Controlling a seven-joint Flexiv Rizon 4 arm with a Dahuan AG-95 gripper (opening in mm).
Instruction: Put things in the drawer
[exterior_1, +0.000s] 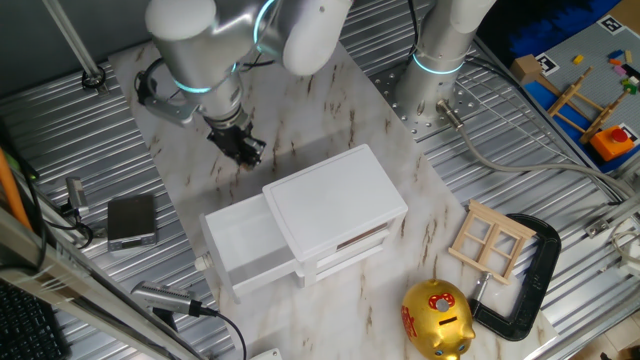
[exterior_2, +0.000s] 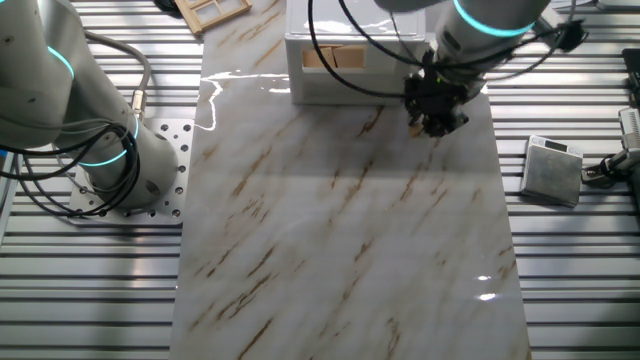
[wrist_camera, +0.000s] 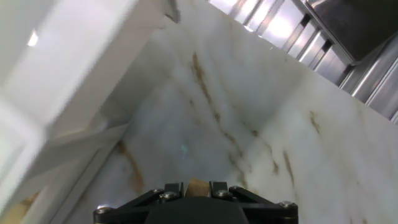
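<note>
White cabinet (exterior_1: 335, 205) mid-table, top drawer (exterior_1: 240, 245) pulled open toward the left. Gripper (exterior_1: 243, 148) hangs behind it, jaws pinching a tiny brown block (wrist_camera: 198, 186). Risk: a shallow grip could drop the block short, outside the drawer wall.

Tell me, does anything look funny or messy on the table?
Nothing is spilled or broken. The top drawer of the white cabinet sticks out open and looks empty, which suits the job. The gripper hangs over the marble behind the cabinet, with a small brown block pinched between its fingers.
</note>
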